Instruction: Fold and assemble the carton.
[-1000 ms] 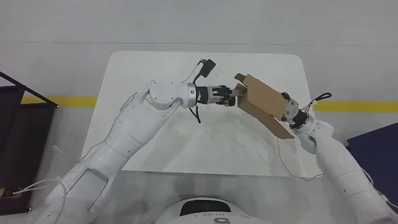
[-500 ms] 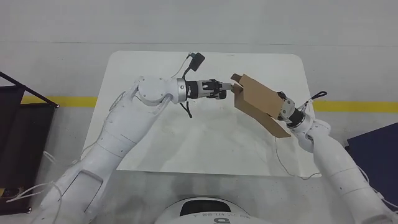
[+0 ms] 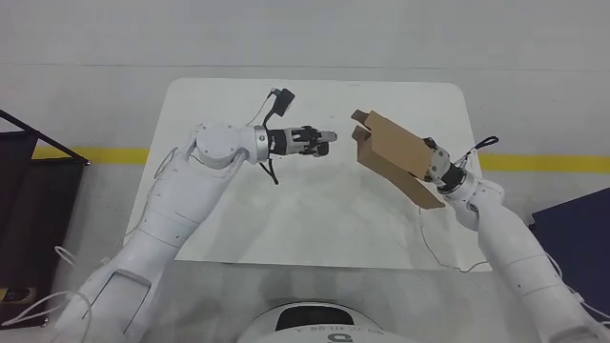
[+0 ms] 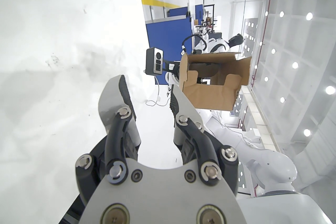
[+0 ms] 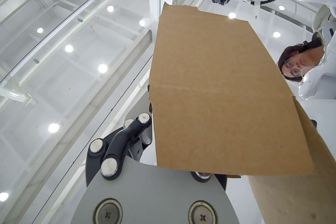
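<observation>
White table (image 3: 362,229) beneath carton (image 3: 396,148), open end toward left gripper (image 3: 330,141)

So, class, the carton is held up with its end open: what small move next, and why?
Probably ease the open, empty left gripper to the carton and fold one end flap in: the flaps stand open and the right gripper holds it off the table.

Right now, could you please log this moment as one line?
carton: in right end effector, over table | left end effector: open, empty, clear of carton
</observation>
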